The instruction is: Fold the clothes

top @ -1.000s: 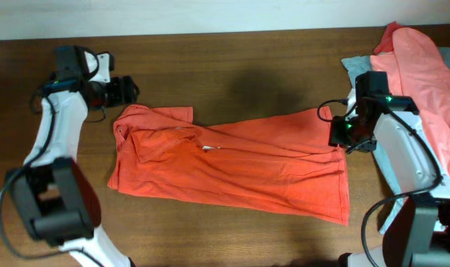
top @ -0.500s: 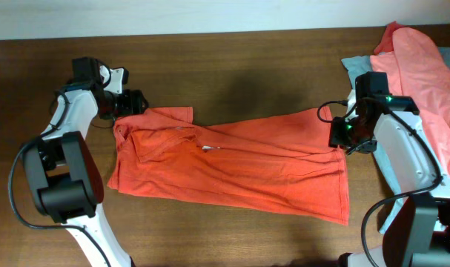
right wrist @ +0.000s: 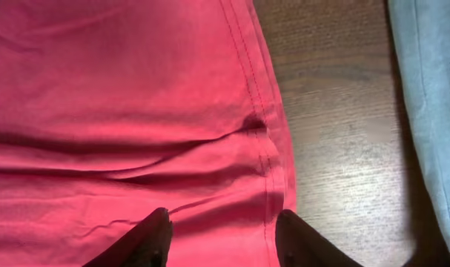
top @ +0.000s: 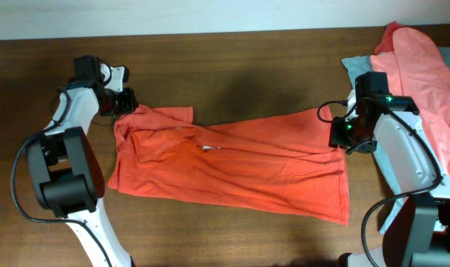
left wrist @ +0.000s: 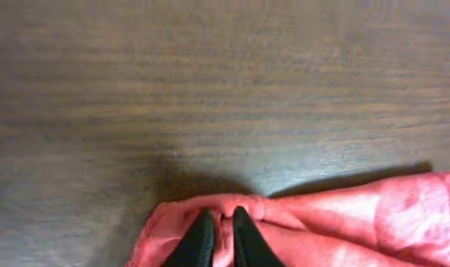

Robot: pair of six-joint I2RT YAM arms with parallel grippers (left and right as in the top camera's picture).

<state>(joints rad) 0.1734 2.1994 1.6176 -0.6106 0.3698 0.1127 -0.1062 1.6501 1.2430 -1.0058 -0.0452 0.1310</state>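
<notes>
The clothes, an orange-red T-shirt [top: 232, 167], lie spread across the brown table, folded lengthwise, with a sleeve bunched at the left end. My left gripper [top: 127, 104] is at the shirt's far left corner. In the left wrist view its black fingers [left wrist: 199, 241] stand almost together, pinching a raised fold of the orange-red cloth [left wrist: 343, 222]. My right gripper [top: 338, 138] hovers at the shirt's far right corner. Its jaws [right wrist: 223, 226] stand apart above the stitched hem [right wrist: 265, 148], with nothing held between them.
A salmon-pink garment [top: 425, 67] is heaped at the far right on a grey-blue garment [top: 356, 67]. The grey-blue cloth [right wrist: 432, 89] lies close to the right gripper. Bare wood [left wrist: 210, 89] stretches behind the shirt.
My left gripper has moved right onto the shirt's far left corner and closed on a fold of it. The right arm and the shirt have stayed still.
</notes>
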